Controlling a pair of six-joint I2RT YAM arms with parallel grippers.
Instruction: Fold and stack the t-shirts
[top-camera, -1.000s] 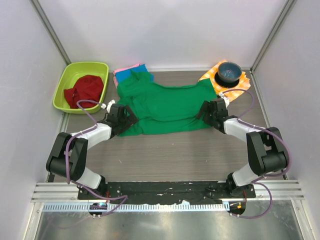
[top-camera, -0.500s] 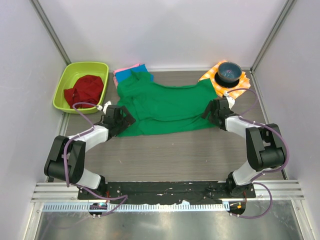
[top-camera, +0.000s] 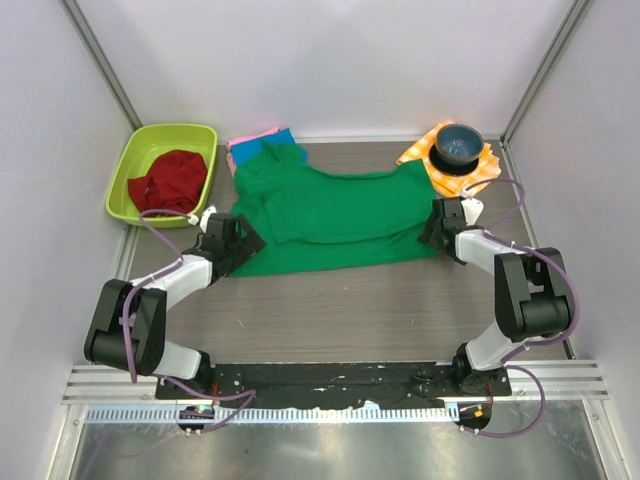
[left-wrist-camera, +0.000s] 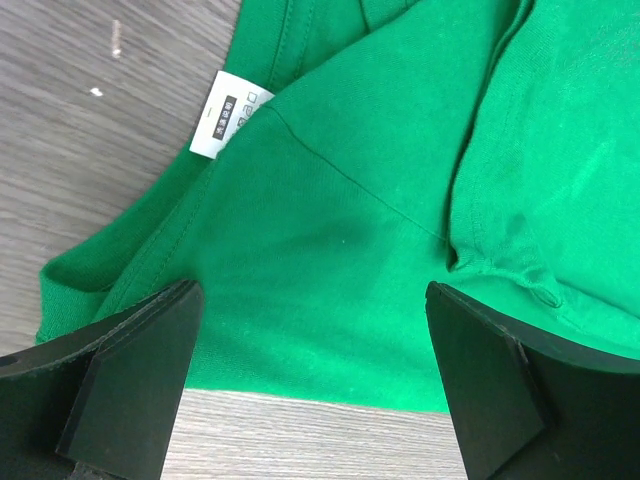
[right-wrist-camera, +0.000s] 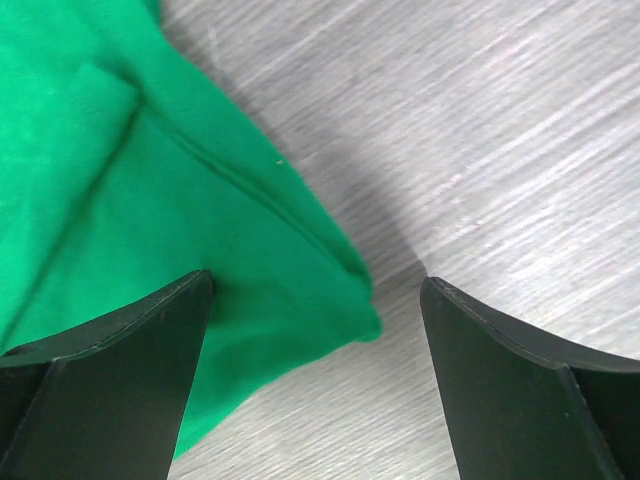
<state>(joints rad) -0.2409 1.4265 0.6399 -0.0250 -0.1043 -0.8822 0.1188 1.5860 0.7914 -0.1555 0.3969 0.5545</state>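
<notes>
The green t-shirt (top-camera: 330, 208) lies spread across the table's middle, partly folded. My left gripper (top-camera: 230, 243) is open over its lower left edge; in the left wrist view the green cloth (left-wrist-camera: 380, 200), with a white label (left-wrist-camera: 230, 115), lies between the wide-apart fingers (left-wrist-camera: 120, 385). My right gripper (top-camera: 441, 222) is open at the shirt's right corner; in the right wrist view that corner (right-wrist-camera: 230, 260) lies between the fingers (right-wrist-camera: 520, 390). A blue shirt (top-camera: 287, 137) and a pink shirt (top-camera: 246, 146) lie folded behind the green one, partly covered by it.
A lime green basin (top-camera: 140, 150) holding a dark red cloth (top-camera: 168, 180) stands at the back left. A dark bowl (top-camera: 458, 144) sits on an orange-and-white checked cloth (top-camera: 482, 166) at the back right. White walls close in the sides and back.
The right gripper has slid outward along the green shirt, rightward, toward its side edge; the left one has hardly moved. The shirt has hardly shifted.
</notes>
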